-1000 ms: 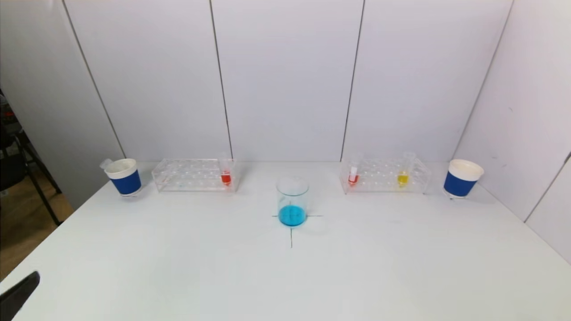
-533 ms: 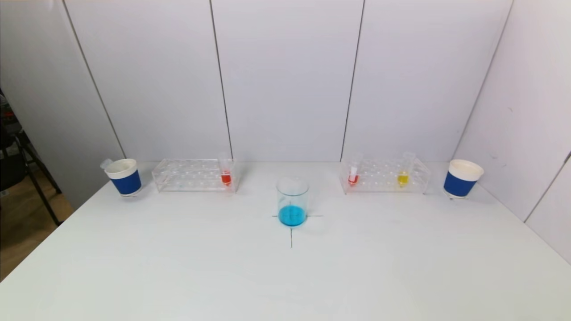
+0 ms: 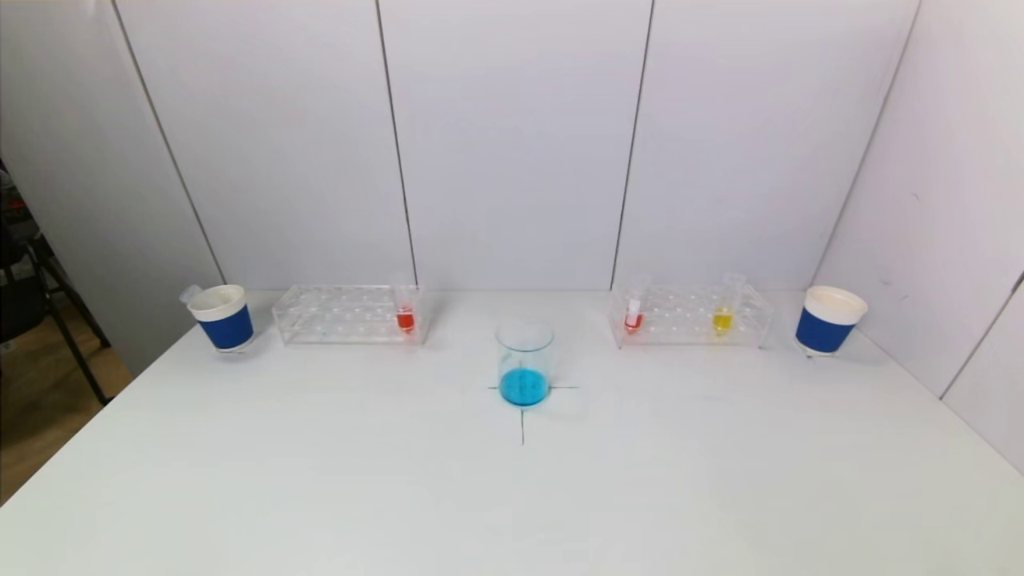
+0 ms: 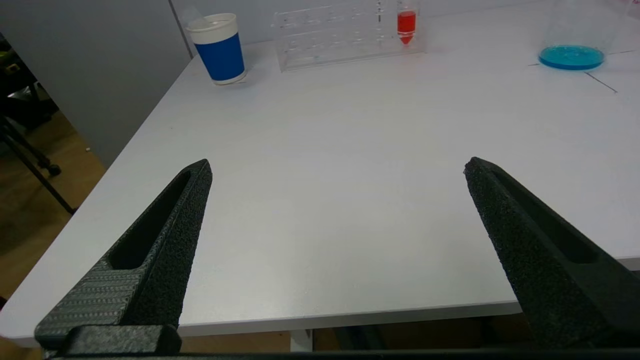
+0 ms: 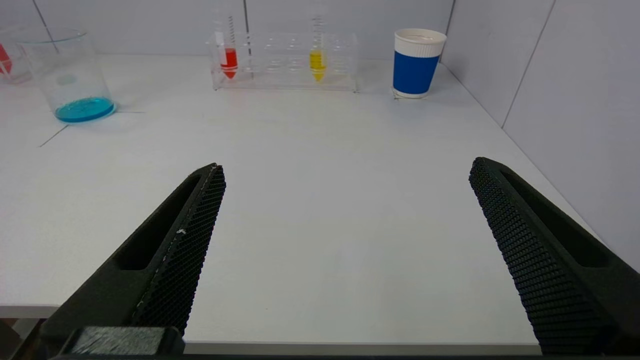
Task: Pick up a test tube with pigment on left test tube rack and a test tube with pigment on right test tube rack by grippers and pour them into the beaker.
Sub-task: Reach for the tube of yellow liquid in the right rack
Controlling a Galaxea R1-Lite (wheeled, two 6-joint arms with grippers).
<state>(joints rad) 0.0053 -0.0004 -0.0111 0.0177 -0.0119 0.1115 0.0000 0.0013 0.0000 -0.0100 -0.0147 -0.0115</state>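
The white table (image 3: pixel 320 480) lies bare from its near edge to the clear glass beaker of blue liquid (image 3: pixel 524 364) at centre. Behind stand two clear plastic racks, the left rack (image 3: pixel 344 314) holding a red-filled tube (image 3: pixel 406 314), the right rack (image 3: pixel 688 316) red (image 3: pixel 634 316) and yellow (image 3: pixel 722 316) tubes. The left gripper (image 4: pixel 337 167) and right gripper (image 5: pixel 347 167) hang wide apart, empty, at the near edge.

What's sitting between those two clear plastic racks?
In the head view, only a glass beaker of blue liquid, slightly nearer the robot than the left rack and right rack.

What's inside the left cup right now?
The left cup has a clear tube leaning out over its rim; that tube looks empty. The cup's wall hides the tube's lower end and anything else inside.
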